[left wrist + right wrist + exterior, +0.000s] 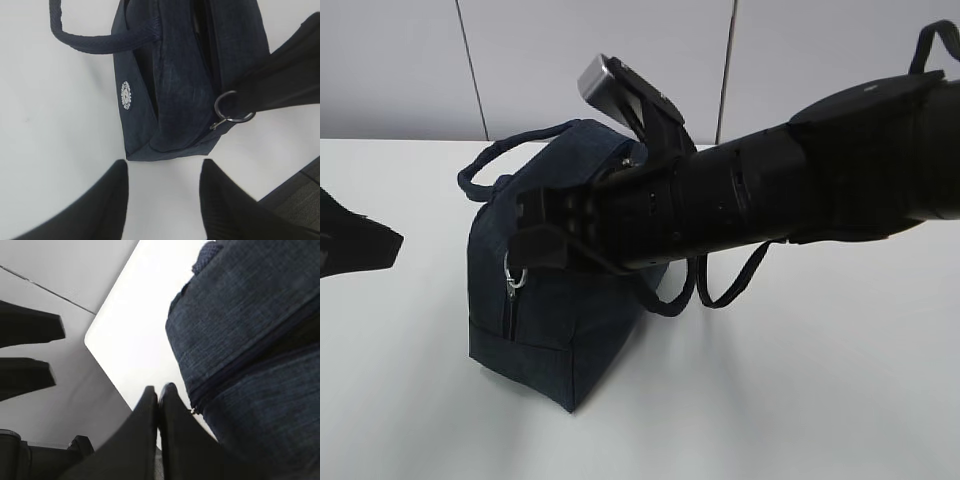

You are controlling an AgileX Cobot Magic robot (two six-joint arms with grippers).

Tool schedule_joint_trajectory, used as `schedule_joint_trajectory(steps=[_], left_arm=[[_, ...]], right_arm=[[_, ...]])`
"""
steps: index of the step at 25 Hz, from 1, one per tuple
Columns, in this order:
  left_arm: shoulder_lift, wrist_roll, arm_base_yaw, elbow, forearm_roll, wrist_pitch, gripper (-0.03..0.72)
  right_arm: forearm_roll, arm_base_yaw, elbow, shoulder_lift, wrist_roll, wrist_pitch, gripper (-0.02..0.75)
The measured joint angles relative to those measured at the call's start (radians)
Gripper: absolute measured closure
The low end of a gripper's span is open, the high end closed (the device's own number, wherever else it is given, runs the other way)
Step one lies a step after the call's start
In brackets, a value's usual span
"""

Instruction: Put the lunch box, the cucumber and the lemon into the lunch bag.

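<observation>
At the far left of the exterior view, the left gripper [355, 240] pokes in as a dark shape over the white table [820, 400]. It is well apart from the bag. In the left wrist view its two black fingers [100, 210] stand apart with bare table between them. They hold nothing.

Next comes the lunch bag [555, 320]. It is dark blue cloth and stands upright near the middle of the table. One looped handle [495, 165] sticks out at its left side. A zipper runs down the end that faces the camera, and a metal ring pull [513, 275] hangs there. In the left wrist view the ring [231, 106] sits at the bag's corner, right by a black part of the other arm.

A small round white logo [126, 94] is on the bag's side. It has tiny marks around its edge, but they are too small to read.

On the right, the big black right arm reaches across from the right edge. The right gripper [545, 235] is at the front of the bag, just above the ring. In the right wrist view its fingers [150, 425] are pressed together, right beside the zipper line. I cannot tell if they pinch anything.

The lunch box, the cucumber and the lemon cannot be seen in any view.
</observation>
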Motion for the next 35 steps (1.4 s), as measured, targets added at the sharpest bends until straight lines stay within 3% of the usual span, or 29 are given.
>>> schedule_joint_trajectory(steps=[7, 14, 29, 32, 35], left_arm=[[0.084, 0.061, 0.0, 0.0, -0.064, -0.029, 0.367], [0.163, 0.18, 0.0, 0.0, -0.19, -0.07, 0.367], [0.149, 0.196, 0.0, 0.0, -0.195, -0.098, 0.367], [0.096, 0.196, 0.0, 0.0, -0.195, -0.098, 0.367], [0.041, 0.196, 0.0, 0.0, -0.187, -0.098, 0.367]], right_arm=[[-0.09, -0.017, 0.0, -0.013, 0.066, 0.0, 0.738], [-0.1, -0.061, 0.0, -0.023, 0.077, 0.012, 0.738], [-0.225, -0.072, 0.0, 0.008, 0.082, 0.225, 0.736], [-0.225, -0.072, 0.0, 0.042, 0.079, 0.233, 0.666], [-0.218, -0.072, 0.0, 0.076, 0.076, 0.242, 0.514]])
